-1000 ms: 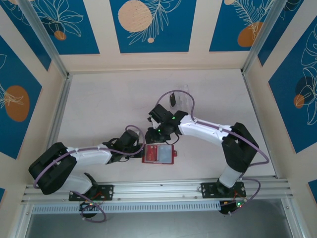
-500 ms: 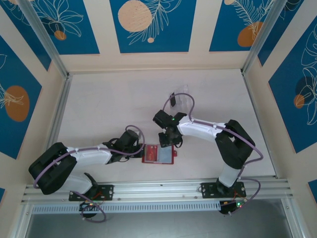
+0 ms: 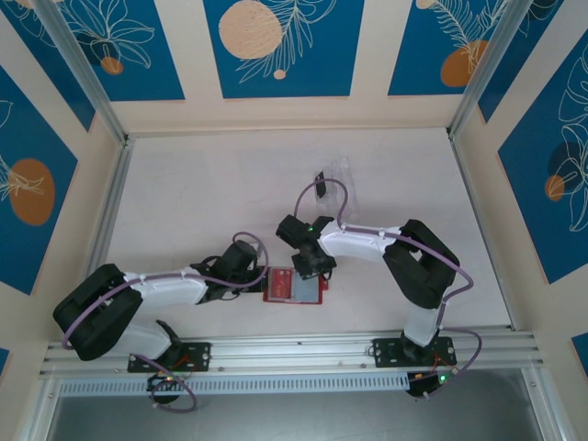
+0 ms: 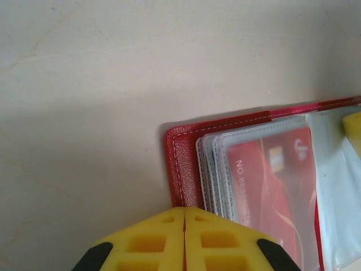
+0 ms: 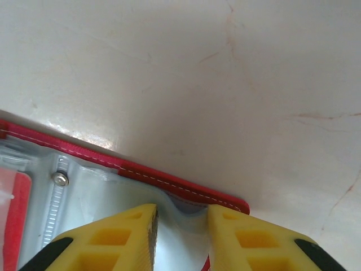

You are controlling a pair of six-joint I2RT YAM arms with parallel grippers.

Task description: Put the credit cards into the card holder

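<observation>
The right fingers (image 5: 113,243), parted, have come down astride a clear sleeve (image 5: 186,212) of the open card holder (image 3: 292,292) near the table's (image 3: 202,202) front edge, left fingers (image 4: 152,243) clenched at its cover, red card (image 4: 271,186) already sleeved.

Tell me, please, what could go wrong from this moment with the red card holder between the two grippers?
1. The right gripper stands with its jaws apart over a corner of the card holder. If it closes there, it may pinch the red cover together with the clear sleeve and drag the holder.
2. The left gripper, shut, sits at only the very edge of the holder, so the holder may slip or pivot.
</observation>
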